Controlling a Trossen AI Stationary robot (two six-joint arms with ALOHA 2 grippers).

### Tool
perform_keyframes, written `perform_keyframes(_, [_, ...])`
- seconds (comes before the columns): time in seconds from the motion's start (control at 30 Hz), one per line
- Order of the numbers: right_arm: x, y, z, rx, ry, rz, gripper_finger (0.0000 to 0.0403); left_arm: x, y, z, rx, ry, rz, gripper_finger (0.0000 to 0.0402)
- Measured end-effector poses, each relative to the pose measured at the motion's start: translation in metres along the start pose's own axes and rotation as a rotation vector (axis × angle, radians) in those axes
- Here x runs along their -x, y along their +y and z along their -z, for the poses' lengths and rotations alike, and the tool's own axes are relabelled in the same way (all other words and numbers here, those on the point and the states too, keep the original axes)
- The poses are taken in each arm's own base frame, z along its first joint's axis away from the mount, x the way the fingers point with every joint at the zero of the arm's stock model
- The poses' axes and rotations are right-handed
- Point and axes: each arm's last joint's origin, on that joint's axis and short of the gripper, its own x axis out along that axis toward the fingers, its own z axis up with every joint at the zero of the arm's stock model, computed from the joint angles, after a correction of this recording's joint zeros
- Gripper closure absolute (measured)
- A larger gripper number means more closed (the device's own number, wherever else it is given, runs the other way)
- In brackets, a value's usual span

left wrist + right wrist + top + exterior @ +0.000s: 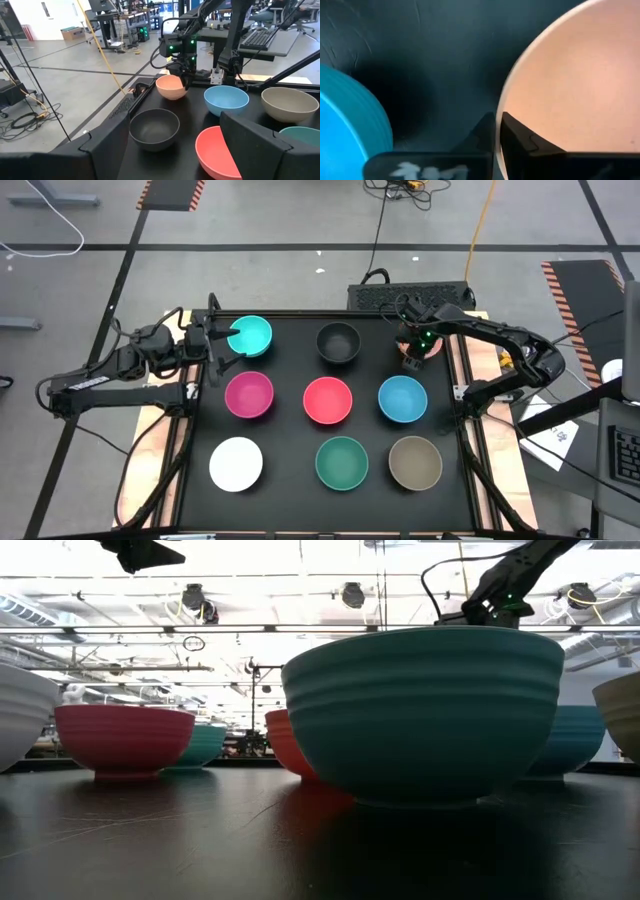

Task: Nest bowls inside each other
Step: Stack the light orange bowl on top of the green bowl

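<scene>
Your overhead picture is evenly lit, with soft shadows on the black table [290, 430]. At table height, bright ceiling lights wash out the background and the nearest green bowl [425, 710] looms large. The right wrist close-up is soft and blurred.

open lab: desks [125, 17], taped floor [250, 248]

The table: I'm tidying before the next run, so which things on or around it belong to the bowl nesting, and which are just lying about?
Belonging to the job:
cyan bowl
black bowl
peach bowl, its rim pinched by the right gripper
magenta bowl
red bowl
blue bowl
white bowl
green bowl
taupe bowl

Lying about:
power strip
yellow cable
keyboard
</scene>
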Motion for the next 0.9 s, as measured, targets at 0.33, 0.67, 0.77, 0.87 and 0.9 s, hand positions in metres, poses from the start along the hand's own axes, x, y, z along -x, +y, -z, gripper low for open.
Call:
perform_keyframes(0.33, [0.0,0.0,0.0,0.026,0.001,0.004,0.0399,0.0,0.0,0.0,0.003,0.0,0.0,0.0087])
perform_keyframes(0.67, [0.01,0.0,-0.005,0.05,-0.015,0.031,0.0402,0.0,0.0,0.001,0.002,0.008,0.0,0.0087])
perform_keyframes(0.77, [0.023,0.004,-0.008,0.065,-0.027,0.023,0.0402,0.0,0.0,0.001,0.002,0.013,0.001,0.0087])
perform_keyframes(0.87, [0.034,0.01,-0.011,0.081,-0.035,0.022,0.0402,0.0,0.0,0.001,0.002,0.015,0.001,0.0087])
perform_keyframes(0.9, [0.038,0.012,-0.012,0.081,-0.04,0.022,0.0402,0.0,0.0,0.001,0.002,0.015,0.001,0.0087])
